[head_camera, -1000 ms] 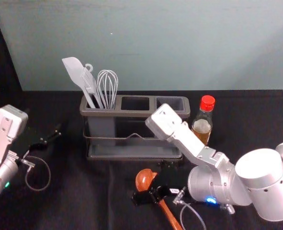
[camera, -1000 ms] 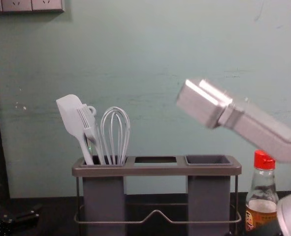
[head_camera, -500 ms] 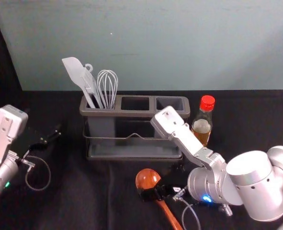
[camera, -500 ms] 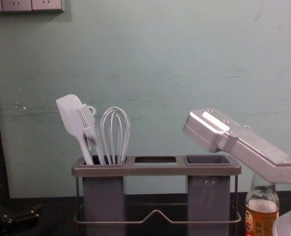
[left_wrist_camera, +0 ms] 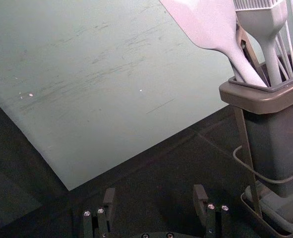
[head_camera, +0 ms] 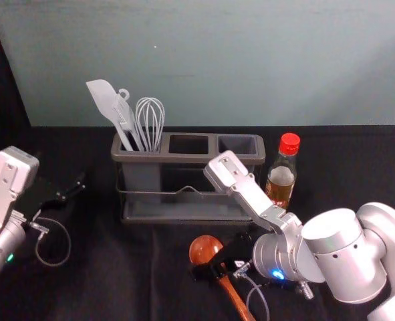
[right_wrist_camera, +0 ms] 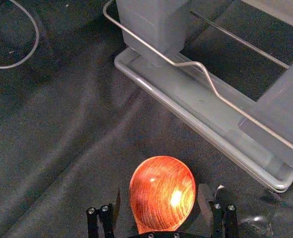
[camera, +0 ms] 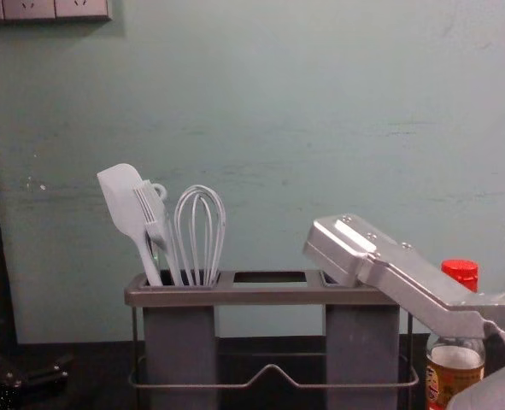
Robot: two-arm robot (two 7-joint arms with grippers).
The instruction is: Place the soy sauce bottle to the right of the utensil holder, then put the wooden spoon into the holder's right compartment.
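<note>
Grey-brown, three-compartment utensil holder (head_camera: 184, 159), landmark. Clear glass soy sauce bottle with red cap (head_camera: 281, 178): upright, just beside holder, on right. Brown wooden spoon (head_camera: 204, 249): lying in front of holder, bowl nearest it. Right gripper (head_camera: 209, 271): in front of holder, at spoon, fingers wide apart, bowl between them. Left gripper (head_camera: 73, 190): left of holder, fingers wide. Pale spatula (head_camera: 103, 100), pale brush (head_camera: 125, 115), pale whisk (head_camera: 150, 120): in holder's left compartment.
</note>
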